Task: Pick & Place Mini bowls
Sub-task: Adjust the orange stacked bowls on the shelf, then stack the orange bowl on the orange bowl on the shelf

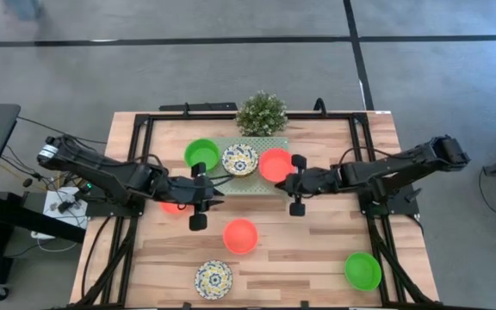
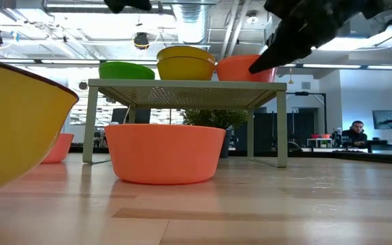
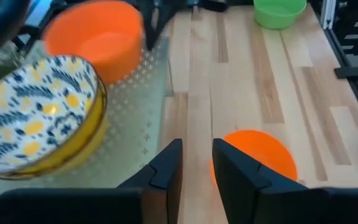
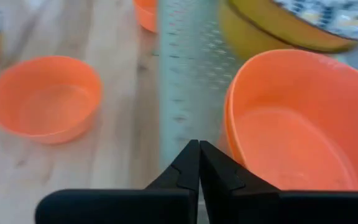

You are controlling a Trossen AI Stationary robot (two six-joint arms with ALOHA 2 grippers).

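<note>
Mini bowls (image 1: 240,235) | at least four on platform (image 1: 269,184), middle two stacked | right claw (image 4: 198,155) closed beside orange-red one (image 1: 275,164)

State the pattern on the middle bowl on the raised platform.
White inside with a blue and yellow leafy ornament, yellow outside: the patterned round mini bowl, shown best in the left wrist view.

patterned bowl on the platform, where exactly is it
In the high view the patterned bowl sits mid-platform, between the green bowl and orange bowl, before the plant.

A pale green perforated platform (image 1: 261,164) stands on the wooden table (image 1: 317,250), a bushy plant (image 1: 261,113) just behind it (far edge).
</note>
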